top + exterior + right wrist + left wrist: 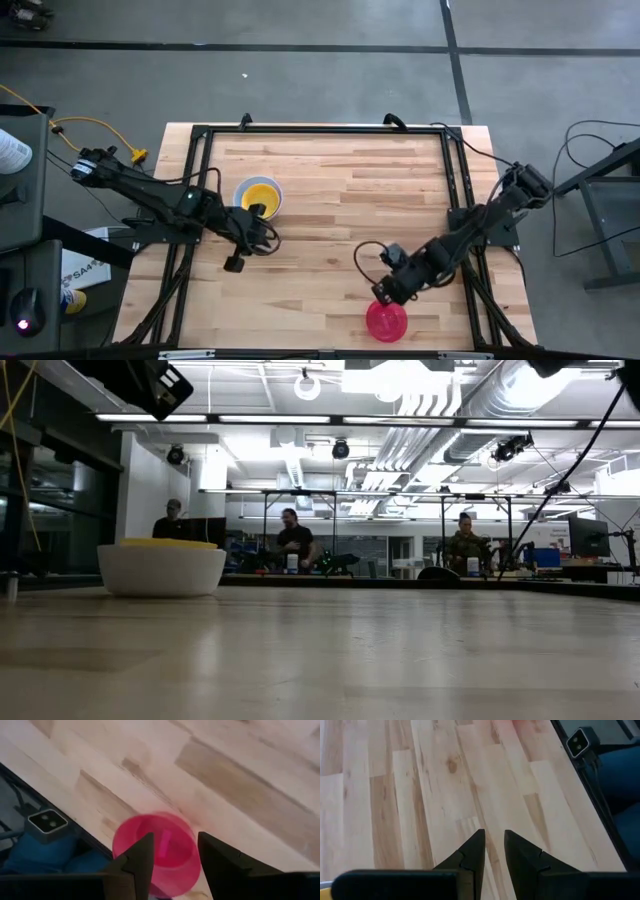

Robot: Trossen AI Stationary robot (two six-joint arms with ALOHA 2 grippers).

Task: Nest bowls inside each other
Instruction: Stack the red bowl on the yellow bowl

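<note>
A yellow bowl [259, 193] sits nested in a white bowl [162, 570] on the table's left half, only its rim showing above the white one in the low view. A pink bowl [386, 320] stands upright alone near the table's near edge. My left gripper [268, 238] hangs just on the near side of the nested bowls, open by a narrow gap [494, 836] with only bare wood below it. My right gripper [385, 291] is open above the pink bowl [167, 857], pointing down, one finger over its middle and the other over its edge.
A black metal frame [320, 129] runs around the tabletop. A small camera [47, 821] sits at the near edge beside the pink bowl. Bare wood [340, 210] lies between the nested bowls and the pink one. People sit at desks beyond the table [293, 540].
</note>
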